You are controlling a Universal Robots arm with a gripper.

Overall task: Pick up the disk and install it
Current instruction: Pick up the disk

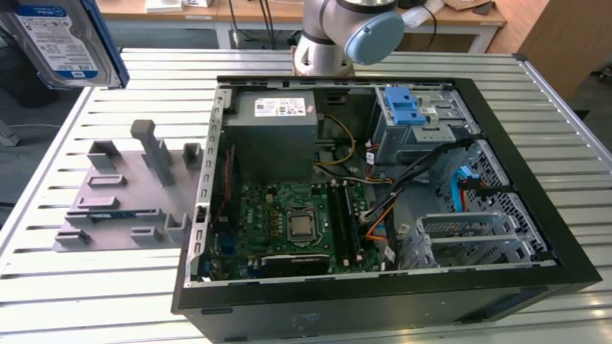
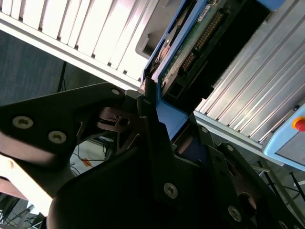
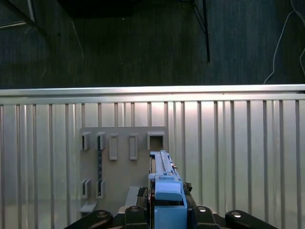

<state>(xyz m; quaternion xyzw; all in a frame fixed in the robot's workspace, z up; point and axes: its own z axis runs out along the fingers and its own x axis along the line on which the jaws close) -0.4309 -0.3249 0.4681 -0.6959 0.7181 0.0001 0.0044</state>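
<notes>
Gripping anything, the end effector [image 2: 164, 117]?

Yes. It's clamped on the disk [image 2: 190, 40]. In the second wrist view the black fingers [image 2: 150, 119] pinch the blue frame at one end, with the circuit-board side of the disk showing.

Where's the disk in the exterior view?

It's held up in the air at the exterior view's far left, in the upper corner [image 1: 65, 39]. The label side faces the camera and the frame edge cuts part of it off. It's clear of the tabletop [image 1: 105, 294].

What's beyond it?

The first wrist view sees the disk edge-on [image 3: 164, 183]. Past it is a grey slotted fixture [image 3: 121, 162] lying on the silver slats. In the exterior view that fixture [image 1: 115, 208] sits just beside the open computer case [image 1: 383, 308], on the exterior view's left of it.

Case contents, quick?

The case lies on its side with the interior exposed. There's a grey power supply [image 1: 272, 136] at the far end and a green motherboard [image 1: 292, 218] nearer the camera. A blue latch piece [image 1: 402, 107] sits on the drive cage [image 1: 426, 132] toward the exterior view's right. The arm [image 1: 335, 32] stands behind the case.
</notes>
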